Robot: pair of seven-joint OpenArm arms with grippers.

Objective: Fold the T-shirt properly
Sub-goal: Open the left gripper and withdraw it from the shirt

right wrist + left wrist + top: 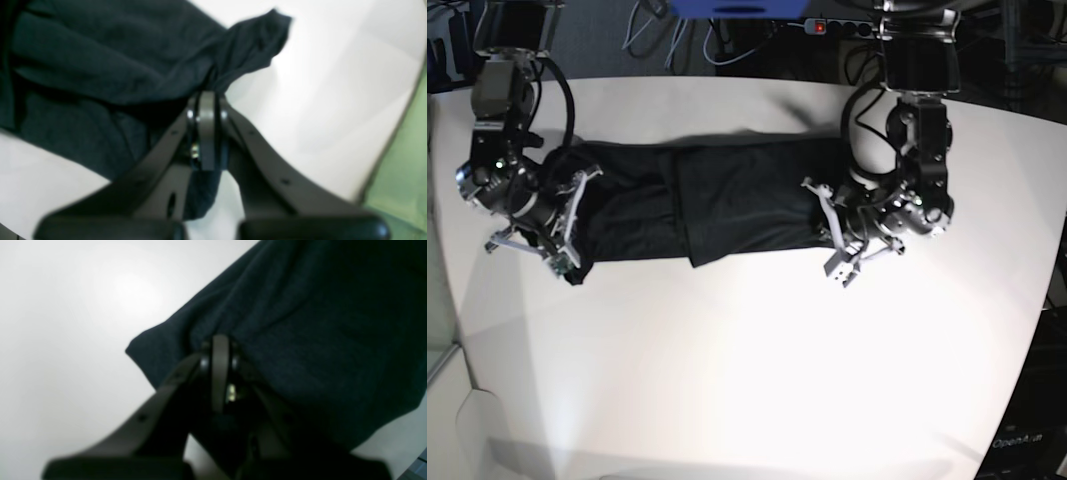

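Both tools apparently pinch the T-shirt (717,205) ends.

Both wrist views blurred. T-shirt (300,323) cut off by top and right edges; left gripper (220,340) fingertips visible.

Base overhead; wrists close, seemingly downward.

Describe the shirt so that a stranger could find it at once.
On the white table, look at the far half, between the two arms. The shirt lies there as a long black band, each end pinched in a claw; it is the only cloth.
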